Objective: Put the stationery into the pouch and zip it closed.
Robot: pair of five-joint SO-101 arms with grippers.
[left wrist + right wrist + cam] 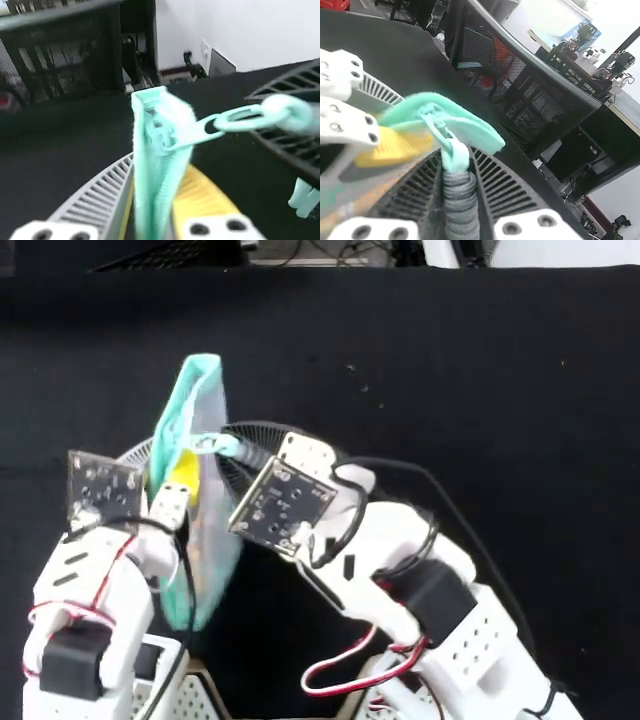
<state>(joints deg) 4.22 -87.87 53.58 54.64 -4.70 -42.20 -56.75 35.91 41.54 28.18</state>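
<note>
The pouch [200, 400] is mint green with a clear, see-through side. It stands on edge, lifted off the tabletop [450, 370], at about 9 o'clock from the middle of the high view, with its zipped edge facing up. What lies behind the clear side is too blurred to make out.

The zipper slider [161, 136] sits close to the pouch's upper end. Its mint zipper pull [235, 120] stretches straight out from the pouch toward 3 o'clock.

The left gripper [178, 480] comes in from 7 o'clock. Its yellow finger [200, 200] and grey ribbed finger [95, 200] are clamped on the pouch's two sides, just below the slider.

The right gripper [228, 448] comes in from 4 o'clock. It is closed tight on the far end of the zipper pull, with a black ribbed finger [500, 195] on either side of it. The two grippers are near each other, with the pouch between them.

The tabletop is covered in plain black cloth. Beyond its far edge stands black mesh furniture [530, 95], and a white wall [240, 30] with cables at its foot rises behind. A desk [560, 40] crowded with equipment is at 1 o'clock in the right wrist view.
</note>
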